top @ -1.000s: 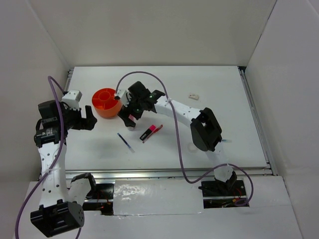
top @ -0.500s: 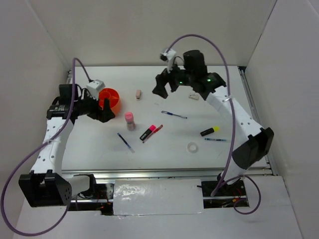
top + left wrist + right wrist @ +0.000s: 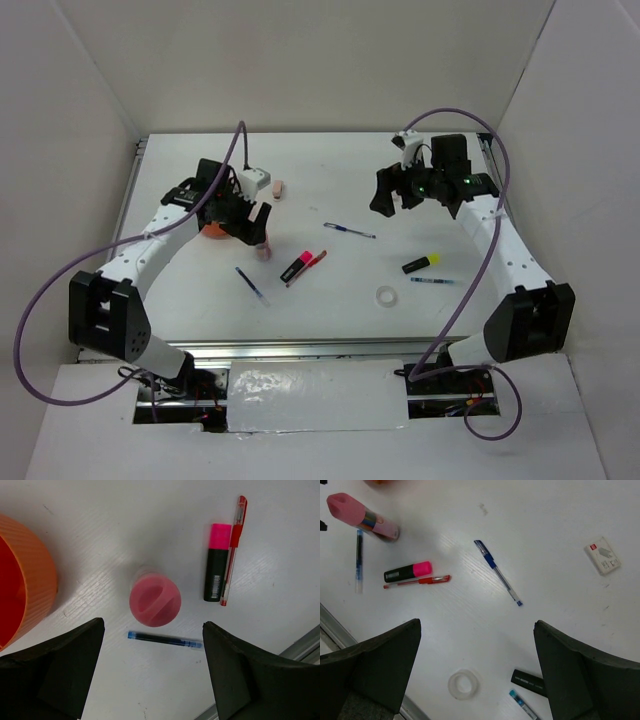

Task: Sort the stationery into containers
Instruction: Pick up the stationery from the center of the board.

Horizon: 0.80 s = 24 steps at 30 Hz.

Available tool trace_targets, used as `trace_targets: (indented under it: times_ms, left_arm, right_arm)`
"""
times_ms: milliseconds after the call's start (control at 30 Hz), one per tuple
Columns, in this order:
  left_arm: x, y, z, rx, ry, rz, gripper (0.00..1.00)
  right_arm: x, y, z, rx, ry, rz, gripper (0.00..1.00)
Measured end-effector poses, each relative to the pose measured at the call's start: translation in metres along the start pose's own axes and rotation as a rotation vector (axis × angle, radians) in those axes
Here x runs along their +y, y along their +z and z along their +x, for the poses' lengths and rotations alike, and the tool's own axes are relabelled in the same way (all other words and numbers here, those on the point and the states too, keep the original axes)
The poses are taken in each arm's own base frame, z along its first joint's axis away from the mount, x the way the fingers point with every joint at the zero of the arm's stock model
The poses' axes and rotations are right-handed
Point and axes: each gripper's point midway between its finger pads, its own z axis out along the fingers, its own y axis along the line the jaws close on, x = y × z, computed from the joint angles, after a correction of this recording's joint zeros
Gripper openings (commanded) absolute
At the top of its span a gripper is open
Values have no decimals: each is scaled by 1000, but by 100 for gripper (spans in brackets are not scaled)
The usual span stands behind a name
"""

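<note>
Pink-capped glue stick [image 3: 155, 602] is standing upright beside the orange tub [image 3: 30, 575] as we are swinging our left gripper [image 3: 152, 624] in above it, jaws spread and empty; our right gripper [image 3: 477, 625], equally open, is retreating, seemingly ceding this pick.

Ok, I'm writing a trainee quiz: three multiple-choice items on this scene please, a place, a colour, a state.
1. What lies right beside the pink highlighter? A) red pen B) tape ring C) eraser
2. What colour is the tub? A) blue B) orange C) green
3. How is the left claw? A) shut on a pen B) shut on the tub C) open and empty
Answers: 1 A, they lie side by side; 2 B, its wall is orange; 3 C, jaws wide apart above the glue stick.
</note>
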Motion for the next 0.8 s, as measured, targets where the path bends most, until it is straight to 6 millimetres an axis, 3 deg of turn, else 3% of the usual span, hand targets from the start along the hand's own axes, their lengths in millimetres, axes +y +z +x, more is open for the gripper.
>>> trace_targets:
  times_ms: [167,333,533,667,800]
  left_arm:
    - [0,16,4,48,16,-20,89]
    - [3,28,5,72,21,-30,82]
    - [8,38,8,98,19,-46,68]
    - [9,41,9,105,21,-47,50]
    - [9,41,5,101,22,-46,37]
  right_arm:
    - [6,-12,1,-26,5,-6,100]
    - [6,-12,4,-24,9,-12,100]
    - [4,-11,8,-18,19,-8,100]
    - [3,-9,15,-6,33,-10,99]
    - [3,-7,23,11,48,-12,99]
